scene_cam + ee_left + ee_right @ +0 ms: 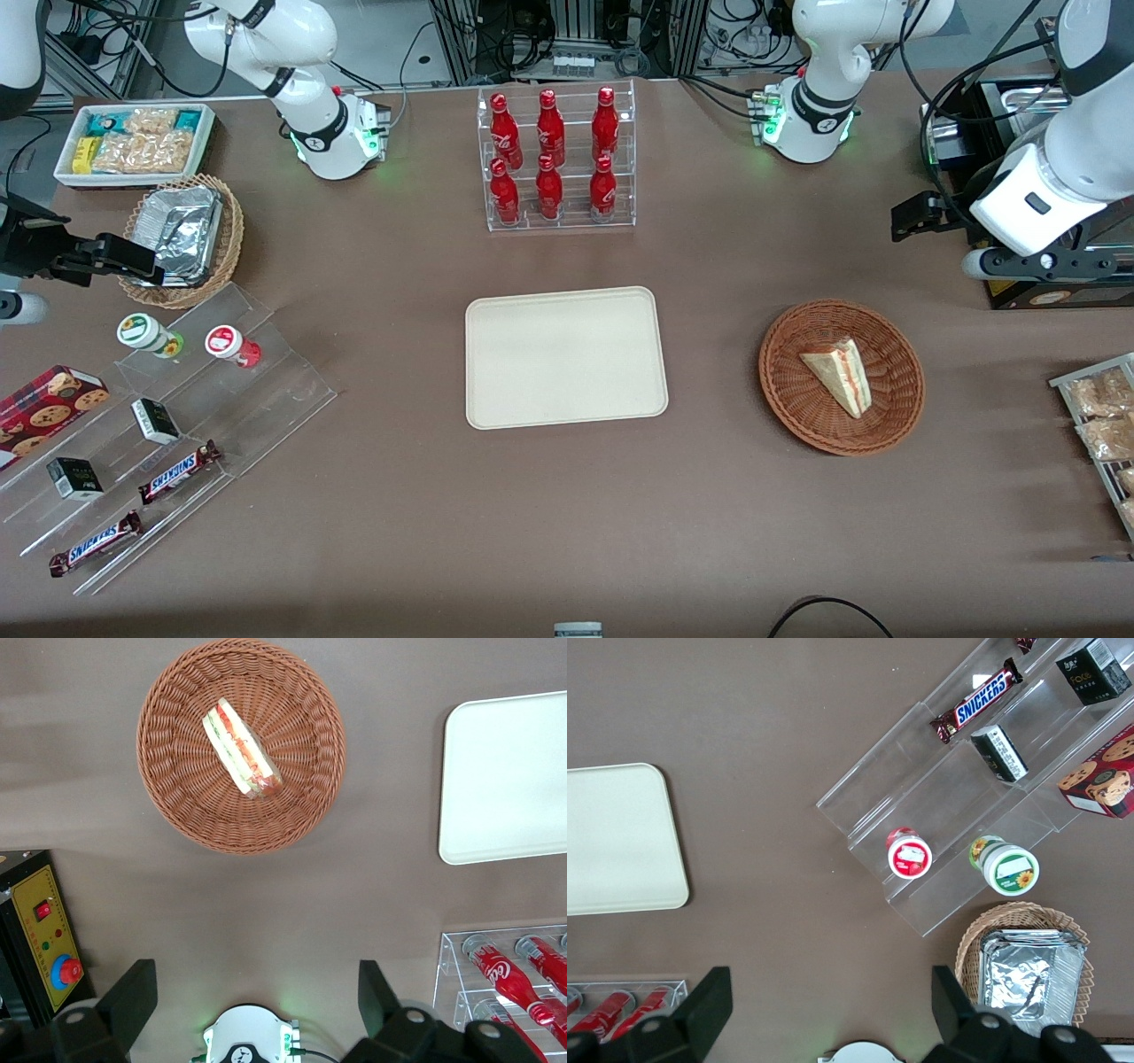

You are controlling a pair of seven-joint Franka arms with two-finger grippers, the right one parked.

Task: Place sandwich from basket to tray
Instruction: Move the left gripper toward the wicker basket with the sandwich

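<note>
Snickers wrappers read clearly: two Snickers bars (178,471) lie on the clear stepped display (168,416) toward the parked arm's end of the table (567,532), beside a red cookie box (49,403) whose lettering is too small to read. The six red bottles (551,155) in their clear rack (556,159) carry white script that cannot be made out here.

The gripper (917,215) hangs above the table toward the working arm's end, farther from the front camera than the basket (895,416); it holds nothing, and in the wrist view its two dark fingers (133,997) stand wide apart. Part of it is cut off by the white arm housing in the front view.

The sandwich (840,374) lies in the basket, a pale triangular wedge on its side, with red, orange and green filling showing along the cut edge. The cream tray (496,399) sits well apart from the basket, at the table's middle, nearer the front camera than the bottle rack.

A snack rack (1099,416) is cut off at the frame edge.
</note>
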